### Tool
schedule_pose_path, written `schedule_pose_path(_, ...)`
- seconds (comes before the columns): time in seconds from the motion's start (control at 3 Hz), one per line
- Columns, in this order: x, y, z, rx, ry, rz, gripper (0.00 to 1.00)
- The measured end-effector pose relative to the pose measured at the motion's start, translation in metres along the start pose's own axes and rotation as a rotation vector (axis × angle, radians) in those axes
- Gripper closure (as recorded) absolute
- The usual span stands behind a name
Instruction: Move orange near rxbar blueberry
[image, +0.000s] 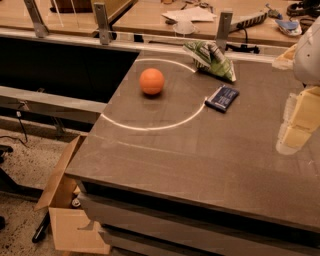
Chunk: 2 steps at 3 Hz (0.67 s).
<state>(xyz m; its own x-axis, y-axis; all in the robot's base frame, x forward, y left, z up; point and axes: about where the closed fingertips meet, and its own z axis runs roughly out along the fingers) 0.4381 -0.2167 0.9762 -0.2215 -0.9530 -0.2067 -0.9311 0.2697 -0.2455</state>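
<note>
The orange (151, 81) sits on the dark table (200, 155) toward the far left, inside a pale curved line. The rxbar blueberry (222, 98), a flat navy bar, lies to the right of the orange, about two orange widths away, just outside the curve. My gripper (296, 122) shows as pale cream parts at the right edge of the view, raised above the table, to the right of the bar and touching neither thing.
A green and white snack bag (211, 59) lies behind the bar near the table's far edge. An open cardboard box (65, 210) stands on the floor at the table's left front corner. A metal rail (102, 22) and desks with clutter run behind.
</note>
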Motion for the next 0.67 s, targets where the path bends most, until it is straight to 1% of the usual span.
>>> schedule_pose_path(0.33, -0.002, -0.002, 0.001, 0.0, -0.015, 0.002, 0.0)
schedule_pose_path(0.67, -0.024, -0.026, 0.014, -0.006, -0.183, 0.03, 0.0)
